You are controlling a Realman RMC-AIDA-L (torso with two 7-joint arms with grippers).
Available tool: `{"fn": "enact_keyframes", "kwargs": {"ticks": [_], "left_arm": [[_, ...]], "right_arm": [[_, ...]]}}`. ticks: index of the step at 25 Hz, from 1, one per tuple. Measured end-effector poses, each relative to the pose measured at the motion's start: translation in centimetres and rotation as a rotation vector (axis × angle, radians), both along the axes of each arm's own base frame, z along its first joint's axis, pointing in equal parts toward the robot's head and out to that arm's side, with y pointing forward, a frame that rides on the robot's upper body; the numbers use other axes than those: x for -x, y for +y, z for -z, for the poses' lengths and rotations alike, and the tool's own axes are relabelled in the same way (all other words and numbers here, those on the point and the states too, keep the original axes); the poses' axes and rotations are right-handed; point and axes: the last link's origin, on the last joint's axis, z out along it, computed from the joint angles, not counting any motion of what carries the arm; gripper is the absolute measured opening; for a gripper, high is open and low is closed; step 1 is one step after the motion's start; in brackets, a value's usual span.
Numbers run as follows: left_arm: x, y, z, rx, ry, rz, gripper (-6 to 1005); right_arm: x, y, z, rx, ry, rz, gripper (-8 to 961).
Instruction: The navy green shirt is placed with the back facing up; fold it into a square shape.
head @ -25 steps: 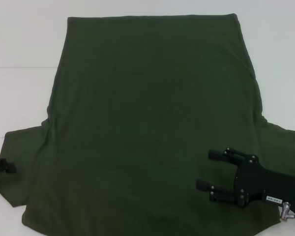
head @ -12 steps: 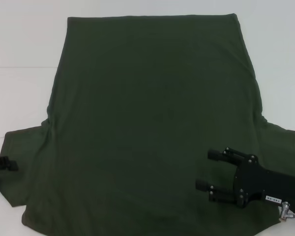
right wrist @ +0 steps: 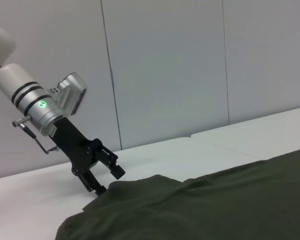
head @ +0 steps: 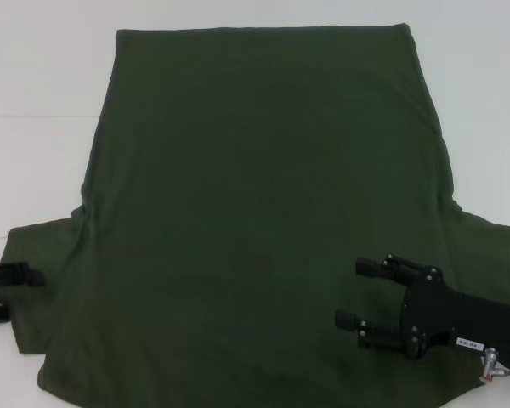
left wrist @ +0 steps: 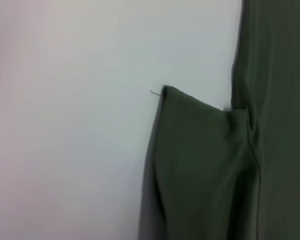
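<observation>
In the head view, the navy green shirt [head: 263, 212] is seen spread flat, plain back up, across the white tabletop [head: 42, 76], with both short sleeves lying out to the sides and no fold made yet. The right gripper [head: 357, 293] is held low over the shirt near its right sleeve, fingers parted and nothing held. The left gripper [head: 17, 293] is seen at the edge of the left sleeve, its fingers apart, with no cloth visibly caught.

In the left wrist view, only the left sleeve [left wrist: 200, 165], part of the shirt's body and bare tabletop are shown.

In the right wrist view, the left gripper [right wrist: 110, 177] is seen angled down at the sleeve edge, fingers spread.

The opening sleeve fold is still to be made; a firm pinch on the sleeve edge would be needed next.
</observation>
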Motion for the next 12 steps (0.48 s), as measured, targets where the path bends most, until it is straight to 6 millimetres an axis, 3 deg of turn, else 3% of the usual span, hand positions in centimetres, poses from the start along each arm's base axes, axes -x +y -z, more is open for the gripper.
{"fn": "enact_keyframes", "kwargs": {"ticks": [12], "left_arm": [[-0.91,0.98,0.42,0.009,0.003,0.032,920]], "right_arm": [[0.08,-0.10,0.23,0.006,0.006,0.000,867]]}}
